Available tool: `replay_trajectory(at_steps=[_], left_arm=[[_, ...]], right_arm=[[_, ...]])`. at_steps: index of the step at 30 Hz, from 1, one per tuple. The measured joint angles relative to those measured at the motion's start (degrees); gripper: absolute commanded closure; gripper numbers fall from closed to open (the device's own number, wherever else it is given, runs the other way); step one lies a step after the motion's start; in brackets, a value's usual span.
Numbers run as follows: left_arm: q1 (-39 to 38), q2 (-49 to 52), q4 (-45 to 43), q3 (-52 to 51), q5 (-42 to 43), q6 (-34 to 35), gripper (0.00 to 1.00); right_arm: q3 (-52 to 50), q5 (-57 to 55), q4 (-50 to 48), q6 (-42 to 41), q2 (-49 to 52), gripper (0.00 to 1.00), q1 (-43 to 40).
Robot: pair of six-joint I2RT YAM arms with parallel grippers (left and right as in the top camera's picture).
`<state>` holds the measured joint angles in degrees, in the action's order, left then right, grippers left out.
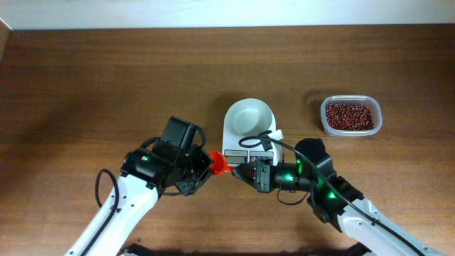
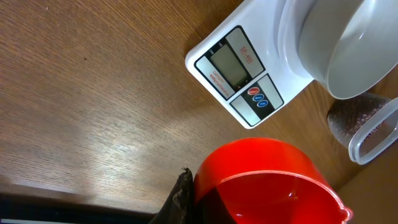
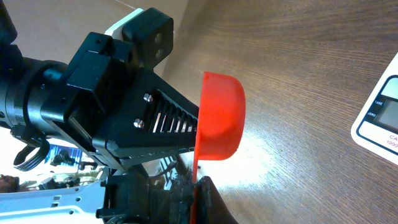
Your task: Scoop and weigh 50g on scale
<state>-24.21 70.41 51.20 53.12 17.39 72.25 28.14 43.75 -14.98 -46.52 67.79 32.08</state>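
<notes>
One scale (image 2: 239,74), one scoop (image 1: 219,163), one tub (image 1: 350,134) of beans (image 1: 348,116).

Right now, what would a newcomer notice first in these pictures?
The red scoop stands out, pinched between the left gripper and right gripper, right in front of the scale. Behind it the scale's white bowl is empty, while the beans sit in a clear tub off to the right.

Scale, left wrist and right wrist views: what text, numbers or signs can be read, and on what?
"SF-400": red, beside the display on the scale, barely legible.
Display: no digits.
Labels at the buttons, and the print in the right wrist view: too small or cut off.
</notes>
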Motion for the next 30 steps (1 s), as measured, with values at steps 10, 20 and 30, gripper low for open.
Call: replay_trajectory(at_steps=[10,20,30], left_arm=[[0.0,0.0,0.2,0.0,-1.0,0.2,0.01],[-0.1,0.0,0.4,0.0,-4.0,0.5,0.01],[-0.1,0.0,0.4,0.0,-6.4,-2.7,0.16]], right_arm=[[0.0,-0.3,0.0,1.0,0.0,0.96,0.0],[0.1,-1.7,7.2,6.2,0.0,0.96,-3.3],[0.3,3.0,33.5,13.9,-18.5,0.96,-19.3]])
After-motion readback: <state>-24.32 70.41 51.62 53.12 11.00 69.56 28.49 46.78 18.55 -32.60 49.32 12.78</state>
